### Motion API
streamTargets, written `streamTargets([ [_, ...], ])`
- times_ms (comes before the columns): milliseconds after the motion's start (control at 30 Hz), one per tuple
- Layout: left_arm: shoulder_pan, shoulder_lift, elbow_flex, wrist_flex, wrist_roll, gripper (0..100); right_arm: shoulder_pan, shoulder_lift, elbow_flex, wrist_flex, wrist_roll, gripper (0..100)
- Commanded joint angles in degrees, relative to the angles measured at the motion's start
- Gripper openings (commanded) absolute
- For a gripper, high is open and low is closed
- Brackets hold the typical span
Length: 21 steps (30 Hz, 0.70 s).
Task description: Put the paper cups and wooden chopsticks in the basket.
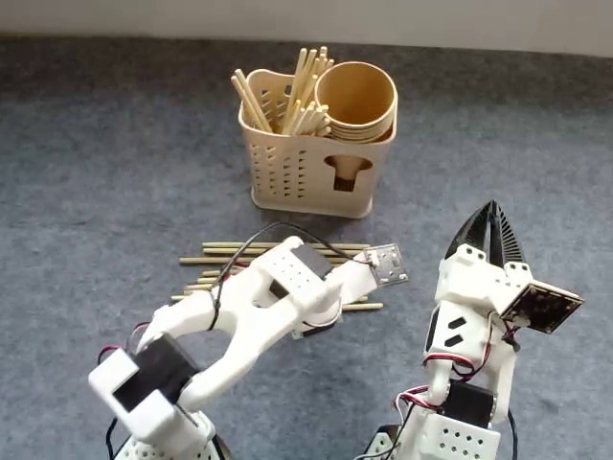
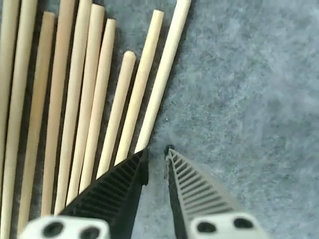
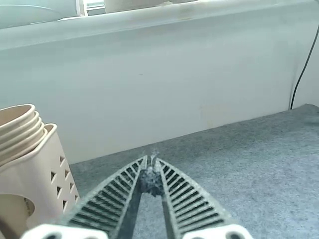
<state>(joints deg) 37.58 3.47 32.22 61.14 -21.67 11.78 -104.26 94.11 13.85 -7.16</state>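
Several loose wooden chopsticks [image 1: 239,259] lie side by side on the grey carpet in front of the beige basket [image 1: 306,163]. The basket holds stacked paper cups [image 1: 356,96] and a bundle of chopsticks [image 1: 302,91]. My left arm bends down over the loose pile. In the left wrist view its gripper [image 2: 157,151] is slightly open, with nothing between the fingers, its tips right beside the nearest chopstick [image 2: 119,109]. My right gripper [image 1: 493,207] is shut and empty, to the right of the pile and pointing towards the back. The right wrist view shows the basket [image 3: 35,174] and the cups [image 3: 17,129] off to one side.
Grey carpet covers the table all round the basket and to the right of my right arm. A pale wall [image 3: 164,84] rises behind the carpet's far edge, with a dark cable [image 3: 303,69] hanging at one side.
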Motion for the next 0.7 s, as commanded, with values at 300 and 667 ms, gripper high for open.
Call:
streamTargets([
  [300,-0.9,-4.1,-3.1,0.7,-0.3,7,0.4,-0.7,-1.1,-0.1,0.0,2.0],
  [667,-2.9,-0.1,-4.0,-0.7,-0.3,8,0.2,-0.7,-1.0,-0.1,0.0,2.0],
])
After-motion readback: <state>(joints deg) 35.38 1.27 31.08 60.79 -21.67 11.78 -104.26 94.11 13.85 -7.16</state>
